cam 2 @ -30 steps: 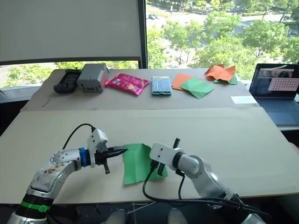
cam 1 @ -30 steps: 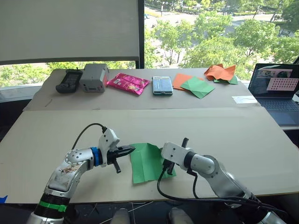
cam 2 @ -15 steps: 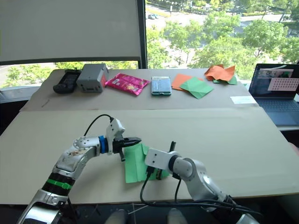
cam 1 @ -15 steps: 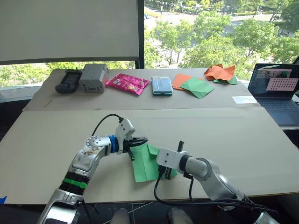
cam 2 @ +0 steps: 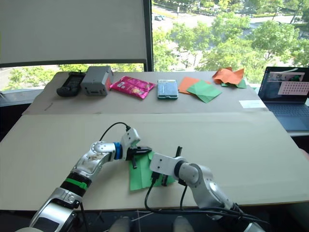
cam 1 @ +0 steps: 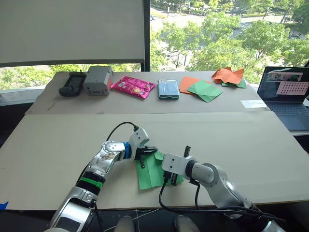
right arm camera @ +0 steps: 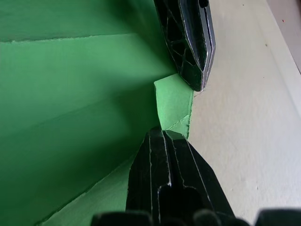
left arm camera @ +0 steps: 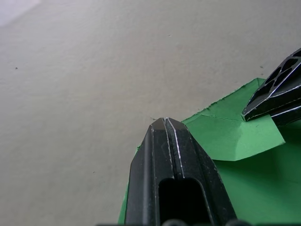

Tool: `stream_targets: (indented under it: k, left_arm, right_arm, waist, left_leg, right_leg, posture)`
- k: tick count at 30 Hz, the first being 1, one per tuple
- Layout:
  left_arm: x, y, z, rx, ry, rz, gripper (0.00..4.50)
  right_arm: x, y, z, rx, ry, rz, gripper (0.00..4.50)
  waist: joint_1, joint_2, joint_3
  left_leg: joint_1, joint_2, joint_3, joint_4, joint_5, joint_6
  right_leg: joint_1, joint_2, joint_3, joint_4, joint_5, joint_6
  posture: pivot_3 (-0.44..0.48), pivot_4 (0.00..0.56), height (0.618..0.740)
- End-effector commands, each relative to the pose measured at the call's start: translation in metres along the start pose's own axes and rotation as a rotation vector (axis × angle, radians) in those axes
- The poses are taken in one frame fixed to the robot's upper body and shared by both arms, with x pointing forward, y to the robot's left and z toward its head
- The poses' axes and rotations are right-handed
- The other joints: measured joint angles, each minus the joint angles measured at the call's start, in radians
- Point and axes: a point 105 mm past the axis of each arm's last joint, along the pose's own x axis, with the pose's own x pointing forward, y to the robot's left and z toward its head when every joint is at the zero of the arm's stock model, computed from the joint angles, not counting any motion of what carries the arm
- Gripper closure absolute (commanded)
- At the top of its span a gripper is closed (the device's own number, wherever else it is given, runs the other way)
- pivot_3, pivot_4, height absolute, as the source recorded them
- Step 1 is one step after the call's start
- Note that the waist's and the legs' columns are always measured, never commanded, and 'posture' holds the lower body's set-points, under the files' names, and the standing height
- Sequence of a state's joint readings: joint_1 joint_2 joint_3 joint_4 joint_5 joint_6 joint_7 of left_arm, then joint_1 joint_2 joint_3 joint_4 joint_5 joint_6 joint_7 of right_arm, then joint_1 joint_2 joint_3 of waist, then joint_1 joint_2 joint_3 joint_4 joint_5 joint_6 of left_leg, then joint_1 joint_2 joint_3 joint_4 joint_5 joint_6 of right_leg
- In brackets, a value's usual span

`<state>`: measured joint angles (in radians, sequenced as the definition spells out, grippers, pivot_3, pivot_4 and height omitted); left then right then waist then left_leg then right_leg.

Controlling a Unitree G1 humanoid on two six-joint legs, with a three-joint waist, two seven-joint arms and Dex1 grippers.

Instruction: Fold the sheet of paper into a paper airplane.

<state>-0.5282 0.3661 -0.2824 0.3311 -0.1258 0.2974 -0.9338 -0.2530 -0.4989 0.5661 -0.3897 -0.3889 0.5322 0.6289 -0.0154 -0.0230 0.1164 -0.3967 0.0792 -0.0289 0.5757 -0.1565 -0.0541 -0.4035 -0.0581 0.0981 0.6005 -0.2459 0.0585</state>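
I have the worktop [cam 1: 251,145] in front of me, a broad pale surface, with a second one butted against its far edge. Along that far one sit a dark handset [cam 1: 72,83], a grey box [cam 1: 98,80], a pink packet [cam 1: 133,86], a small blue-green pack [cam 1: 168,89], flat orange and green sheets [cam 1: 200,88], a crumpled orange shape [cam 1: 228,74] and, far right, a laptop [cam 1: 285,94]. None of that is in play.

The sheet [cam 1: 150,170] lies flat near the near edge, between my two arms, opened out and roughly square, creased along its length, with a small corner flap turned over at its far end. I read this as an early step: a dart nose needs the far corners brought to the centre line, and only a small tab is down so far.

The left pincer [cam 1: 150,150] reaches in from the left to the sheet's far left corner. Its fingers are pressed together, tip down at the paper edge; I judge it is pressing the flap rather than pinching it, since I see no paper between the fingers in the wrist view.

The right pincer [cam 1: 170,177] sits on the sheet's right side, nearer me, fingers also pressed together, tip on the paper. My guess is that it works the corner flap while the left holds the sheet down.
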Motion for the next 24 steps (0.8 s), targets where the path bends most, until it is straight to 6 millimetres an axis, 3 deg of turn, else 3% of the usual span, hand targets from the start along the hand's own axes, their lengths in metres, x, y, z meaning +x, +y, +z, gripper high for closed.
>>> stream_targets:
  k: [1, 6, 13, 14, 20, 24]
  left_arm:
    - [0.002, 0.000, -0.008, 0.020, 0.039, -0.003, 4.50]
    - [0.001, -0.001, -0.013, 0.032, 0.057, -0.005, 4.50]
    - [0.003, -0.001, -0.013, 0.031, 0.053, -0.003, 4.50]
    - [0.003, -0.001, -0.012, 0.031, 0.050, -0.004, 4.50]
    - [0.005, -0.003, -0.010, 0.034, 0.038, -0.008, 4.50]
    - [0.004, -0.004, -0.009, 0.034, 0.035, -0.008, 4.50]
  right_arm:
    - [-0.003, -0.001, 0.004, 0.017, -0.014, 0.001, 3.52]
    - [-0.011, -0.011, 0.014, 0.154, -0.080, 0.001, 1.92]
    - [-0.012, -0.041, 0.039, 0.380, -0.235, -0.026, 1.92]
    - [-0.009, -0.042, 0.036, 0.387, -0.217, -0.028, 2.46]
    - [0.010, -0.039, 0.012, 0.418, -0.103, -0.017, 4.49]
    - [0.023, -0.034, 0.011, 0.440, -0.101, 0.003, 4.49]
  waist:
    - [0.000, 0.000, 0.000]
    - [0.001, 0.000, -0.002]
    - [0.000, 0.000, -0.002]
    - [0.001, 0.000, -0.002]
    - [0.001, 0.000, -0.002]
    - [-0.001, 0.000, -0.002]
  left_leg:
    - [0.000, 0.000, 0.000, 0.000, 0.000, 0.000]
    - [0.001, 0.000, 0.000, 0.000, 0.000, 0.000]
    - [0.001, 0.000, 0.000, 0.000, 0.000, 0.000]
    - [0.001, 0.000, 0.000, 0.000, 0.000, 0.000]
    - [0.002, 0.000, 0.000, 0.000, 0.000, 0.000]
    - [0.002, 0.000, 0.000, 0.000, 0.000, 0.000]
  right_leg:
    - [0.000, 0.000, 0.000, 0.000, 0.000, 0.000]
    - [0.001, 0.000, 0.000, 0.001, 0.000, 0.000]
    - [0.001, 0.000, 0.000, 0.004, 0.000, 0.000]
    - [0.000, 0.000, 0.000, 0.006, 0.000, 0.000]
    - [0.000, 0.000, 0.000, 0.008, 0.000, 0.000]
    - [0.001, 0.000, 0.000, 0.009, 0.000, 0.000]
  posture:
    - [0.000, 0.150, 0.721]
    - [0.000, 0.150, 0.721]
    - [0.000, 0.150, 0.721]
    - [0.000, 0.150, 0.721]
    - [0.000, 0.150, 0.721]
    - [0.000, 0.150, 0.721]
